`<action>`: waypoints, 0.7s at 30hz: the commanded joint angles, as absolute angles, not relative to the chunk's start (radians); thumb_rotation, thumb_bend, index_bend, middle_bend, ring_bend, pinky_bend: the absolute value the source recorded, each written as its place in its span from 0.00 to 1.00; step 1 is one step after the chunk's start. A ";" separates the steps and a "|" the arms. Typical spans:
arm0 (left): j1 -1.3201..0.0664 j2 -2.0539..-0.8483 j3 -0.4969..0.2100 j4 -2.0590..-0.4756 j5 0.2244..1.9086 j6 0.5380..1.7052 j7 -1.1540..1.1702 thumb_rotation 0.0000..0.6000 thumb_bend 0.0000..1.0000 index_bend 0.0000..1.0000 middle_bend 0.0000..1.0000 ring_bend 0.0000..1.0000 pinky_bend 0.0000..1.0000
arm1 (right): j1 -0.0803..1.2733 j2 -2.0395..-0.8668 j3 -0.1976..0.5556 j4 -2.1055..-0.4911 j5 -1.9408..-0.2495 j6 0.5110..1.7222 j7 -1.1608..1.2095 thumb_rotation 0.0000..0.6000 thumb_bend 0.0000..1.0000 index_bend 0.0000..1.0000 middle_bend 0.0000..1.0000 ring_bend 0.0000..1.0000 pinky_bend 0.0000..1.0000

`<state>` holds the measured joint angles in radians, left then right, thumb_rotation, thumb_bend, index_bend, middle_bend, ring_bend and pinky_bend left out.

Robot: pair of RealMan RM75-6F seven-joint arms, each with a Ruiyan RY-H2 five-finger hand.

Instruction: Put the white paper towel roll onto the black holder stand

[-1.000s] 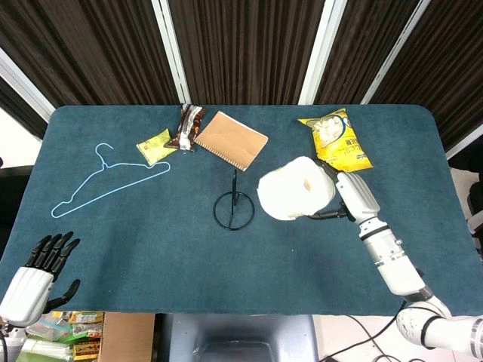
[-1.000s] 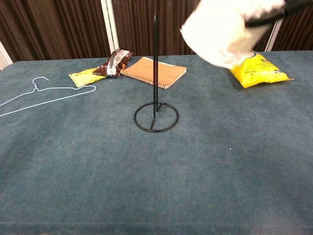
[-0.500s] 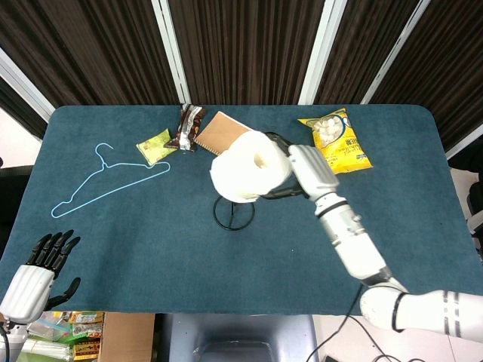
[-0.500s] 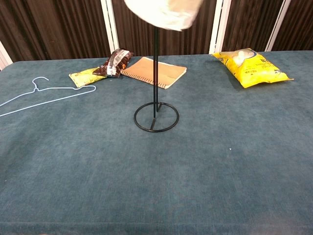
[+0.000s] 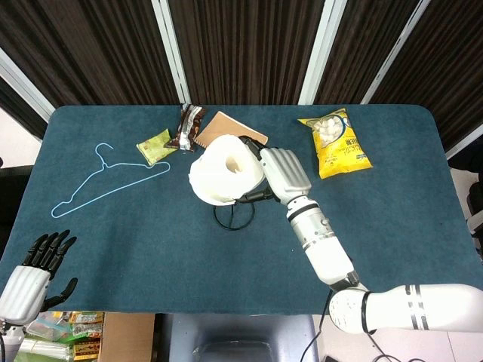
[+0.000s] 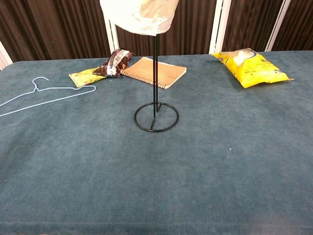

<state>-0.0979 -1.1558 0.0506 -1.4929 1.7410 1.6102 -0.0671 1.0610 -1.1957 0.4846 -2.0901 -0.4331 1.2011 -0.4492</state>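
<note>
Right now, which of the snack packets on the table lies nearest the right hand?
The big yellow chip bag, alone on the table's right side, just beyond the right hand. The small yellow-green packet and dark brown wrapper lie farther off, beyond the paper towel roll.

Paper towel roll point(image 6: 139, 14) cut off by the chest view's top edge, holder stand point(image 6: 156, 105) rod tip hidden behind it, left hand point(image 5: 34, 273) partly cropped at the head view's lower-left corner

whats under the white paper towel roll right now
Under the white paper towel roll, held up by the right hand, stands the thin black wire holder stand on the blue table. The rod's tip is covered.
</note>
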 commanded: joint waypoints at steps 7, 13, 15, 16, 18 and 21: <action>-0.105 -1.158 0.045 -1.483 1.735 1.599 -0.076 1.00 0.39 0.00 0.00 0.00 0.08 | 1.060 -1.175 0.480 -2.096 -0.428 1.212 -0.451 1.00 0.39 0.88 0.66 0.56 0.48; -0.106 -1.157 0.045 -1.476 1.735 1.601 -0.085 1.00 0.39 0.00 0.00 0.00 0.08 | 1.049 -1.158 0.482 -2.096 -0.435 1.209 -0.431 1.00 0.39 0.88 0.66 0.56 0.48; -0.106 -1.157 0.045 -1.474 1.736 1.601 -0.087 1.00 0.39 0.00 0.00 0.00 0.08 | 1.045 -1.152 0.481 -2.096 -0.438 1.205 -0.426 1.00 0.39 0.89 0.66 0.56 0.48; -0.106 -1.156 0.045 -1.473 1.736 1.601 -0.088 1.00 0.39 0.00 0.00 0.00 0.08 | 1.044 -1.150 0.480 -2.097 -0.439 1.203 -0.423 1.00 0.39 0.88 0.66 0.56 0.48; -0.114 -1.159 0.041 -1.477 1.736 1.596 -0.088 1.00 0.39 0.00 0.00 0.00 0.09 | 1.042 -1.146 0.477 -2.096 -0.443 1.199 -0.419 1.00 0.39 0.88 0.66 0.56 0.48; -0.124 -1.161 0.032 -1.491 1.724 1.579 -0.072 1.00 0.39 0.00 0.00 0.00 0.09 | 1.038 -1.143 0.479 -2.098 -0.448 1.192 -0.405 1.00 0.39 0.88 0.66 0.56 0.48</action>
